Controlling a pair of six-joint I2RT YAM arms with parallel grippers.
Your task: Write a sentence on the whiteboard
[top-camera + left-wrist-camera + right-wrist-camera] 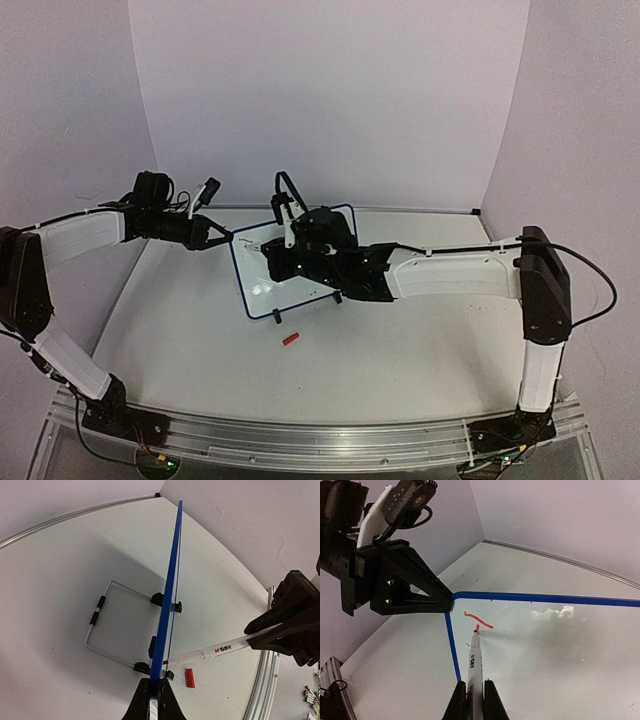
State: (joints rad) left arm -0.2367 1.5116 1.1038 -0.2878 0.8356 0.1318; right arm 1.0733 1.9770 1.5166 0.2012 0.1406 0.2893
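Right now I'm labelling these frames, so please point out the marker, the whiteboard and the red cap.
marker (475, 662): right wrist view, on its white barrel.
whiteboard (545, 598): right wrist view, on its blue frame edge.
red cap (190, 678): left wrist view, on its middle.

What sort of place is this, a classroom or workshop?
Probably a robotics lab bench: two arms bolted to a metal rail, plain walls around the table, left gripper holding a whiteboard, right gripper a marker.
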